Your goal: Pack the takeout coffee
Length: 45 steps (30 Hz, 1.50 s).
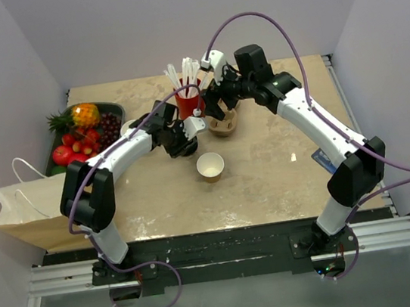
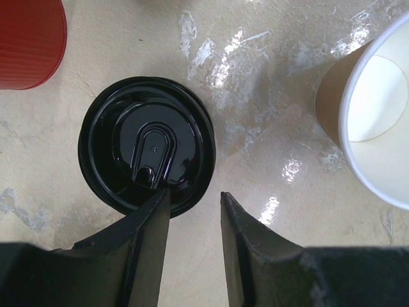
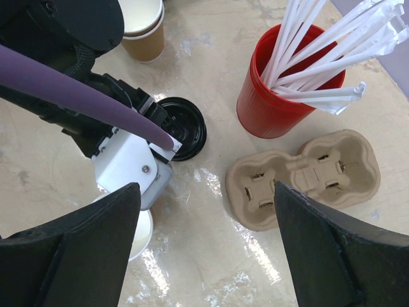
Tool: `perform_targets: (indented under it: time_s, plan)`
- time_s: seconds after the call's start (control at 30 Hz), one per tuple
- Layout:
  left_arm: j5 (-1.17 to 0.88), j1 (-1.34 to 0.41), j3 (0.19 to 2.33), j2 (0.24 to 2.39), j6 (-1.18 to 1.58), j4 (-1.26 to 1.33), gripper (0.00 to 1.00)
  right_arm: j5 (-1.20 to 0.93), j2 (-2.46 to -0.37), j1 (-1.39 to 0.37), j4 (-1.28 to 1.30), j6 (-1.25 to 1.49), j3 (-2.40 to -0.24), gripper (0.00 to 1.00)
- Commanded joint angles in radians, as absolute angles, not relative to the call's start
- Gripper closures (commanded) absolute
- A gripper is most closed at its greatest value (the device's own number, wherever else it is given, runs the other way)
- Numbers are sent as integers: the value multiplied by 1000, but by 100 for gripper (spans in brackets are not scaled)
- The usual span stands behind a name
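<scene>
Just under the left gripper (image 2: 195,195), left of centre in its wrist view, a round black lid (image 2: 147,150) shows against the surface (image 2: 268,77); whether a cup stands beneath it, making it the takeout coffee, I cannot tell. That gripper is half open, one finger over the lid's rim. The right gripper (image 3: 208,192) gapes wide, a pulp carrier (image 3: 303,173) seen between its fingers.
</scene>
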State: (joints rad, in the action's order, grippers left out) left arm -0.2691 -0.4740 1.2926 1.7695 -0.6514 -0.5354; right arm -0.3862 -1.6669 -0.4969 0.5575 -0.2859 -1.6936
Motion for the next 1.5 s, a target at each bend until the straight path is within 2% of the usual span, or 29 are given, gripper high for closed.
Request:
perform_targets:
  time_s: [0.0,1.2,1.37,1.47]
  plan:
    - [-264,-480,1328,1779,-660,-479,58,-376,-1655,-495,546,-276,-1721,12]
    - [-256,-488,1344,1733,-627,-489,60,-379,-1664,-495,518,-258,-1701,12]
    - [-213,-488,1396,1671,-575,-541,59,-377,-1681,-495,525,-270,-1730,12]
    - [-183,-485,1358,1599,-569,-552,58,-376,-1672,-497,502,-272,-1692,12]
